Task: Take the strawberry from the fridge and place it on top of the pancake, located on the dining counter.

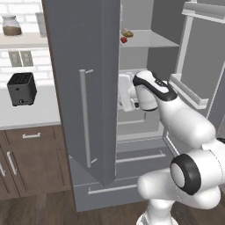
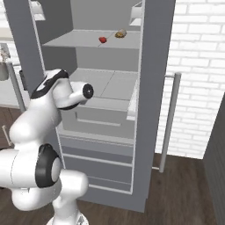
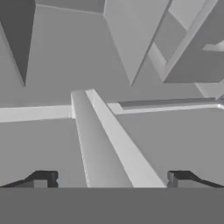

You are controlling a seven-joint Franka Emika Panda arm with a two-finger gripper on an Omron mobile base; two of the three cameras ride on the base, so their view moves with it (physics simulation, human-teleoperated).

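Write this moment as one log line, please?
fridge: doors open | strawberry: on upper shelf beside tan food | gripper: open, empty, below that shelf

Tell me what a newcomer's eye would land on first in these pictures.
The tall grey fridge stands with its doors open, the white arm reaching into its middle. On the upper shelf sits a tiny red strawberry, beside a tan lumpy food item. In the hand view the jaws stand wide apart.

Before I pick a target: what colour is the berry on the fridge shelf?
Bright red; the strawberry shows best in the right base view.
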